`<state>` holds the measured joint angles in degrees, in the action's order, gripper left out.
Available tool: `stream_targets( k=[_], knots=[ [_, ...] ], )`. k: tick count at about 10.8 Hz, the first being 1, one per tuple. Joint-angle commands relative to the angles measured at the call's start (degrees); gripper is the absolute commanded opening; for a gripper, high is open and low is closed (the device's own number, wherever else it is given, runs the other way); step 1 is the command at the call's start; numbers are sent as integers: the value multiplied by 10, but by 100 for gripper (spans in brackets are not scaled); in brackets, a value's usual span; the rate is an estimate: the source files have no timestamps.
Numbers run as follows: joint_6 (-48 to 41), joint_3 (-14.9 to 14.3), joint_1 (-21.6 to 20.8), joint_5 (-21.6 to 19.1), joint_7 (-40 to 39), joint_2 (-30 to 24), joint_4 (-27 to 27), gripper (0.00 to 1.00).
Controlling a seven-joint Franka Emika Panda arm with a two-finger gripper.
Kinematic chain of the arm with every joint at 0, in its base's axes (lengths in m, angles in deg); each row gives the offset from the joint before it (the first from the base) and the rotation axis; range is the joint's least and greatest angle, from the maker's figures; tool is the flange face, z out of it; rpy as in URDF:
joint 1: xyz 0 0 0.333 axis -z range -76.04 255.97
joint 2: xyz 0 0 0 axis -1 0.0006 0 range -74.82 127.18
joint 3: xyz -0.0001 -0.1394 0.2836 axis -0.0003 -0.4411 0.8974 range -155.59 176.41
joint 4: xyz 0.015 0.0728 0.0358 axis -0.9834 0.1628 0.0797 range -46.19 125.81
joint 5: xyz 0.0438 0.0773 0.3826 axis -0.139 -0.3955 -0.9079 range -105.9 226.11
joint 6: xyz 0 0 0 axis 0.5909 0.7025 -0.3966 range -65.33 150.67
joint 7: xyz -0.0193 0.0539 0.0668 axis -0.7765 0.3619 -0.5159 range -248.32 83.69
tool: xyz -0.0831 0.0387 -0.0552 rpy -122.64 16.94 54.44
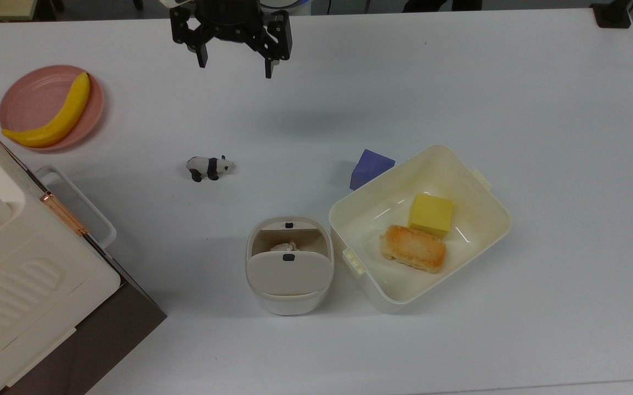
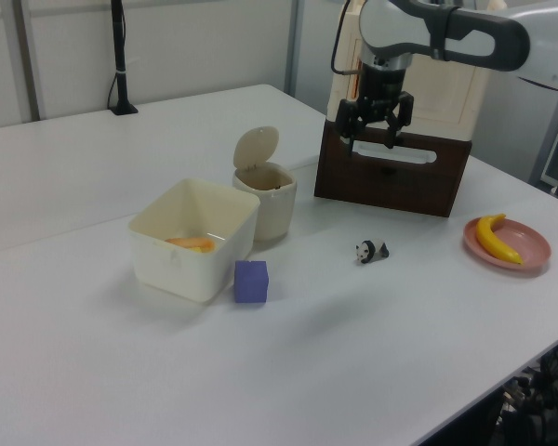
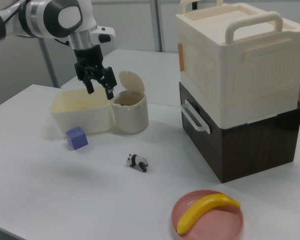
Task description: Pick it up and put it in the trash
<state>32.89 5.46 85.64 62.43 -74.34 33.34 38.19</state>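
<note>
The small beige trash bin (image 1: 289, 285) stands with its flap lid tipped up beside the cream box; it also shows in the left view (image 2: 270, 204) and the right view (image 3: 131, 116). The crumpled white paper wad (image 1: 284, 247) lies inside the bin, partly hidden by the lid. My gripper (image 1: 234, 61) hangs open and empty high above the table near the top view's top edge, far from the bin. In the left view the gripper (image 2: 366, 139) is in front of the brown box, and in the right view the gripper (image 3: 99, 90) hovers above the bin's left.
A cream box (image 1: 492, 189) with a yellow block (image 1: 430, 214) and bread (image 1: 412, 248) sits right of the bin. A purple cube (image 1: 370, 167), a toy panda (image 1: 209, 166), and a pink plate (image 1: 28, 93) with a banana (image 1: 53, 118) are on the table. Stacked storage boxes (image 1: 26, 285) fill the top view's lower left.
</note>
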Motion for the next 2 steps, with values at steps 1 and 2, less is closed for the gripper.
stream_targets(
  k=[1,2],
  knots=[
    [0,-3,-1,-10,-2,-11,29,100],
    [2,-3,-1,-9,3,-11,28,100]
  ],
)
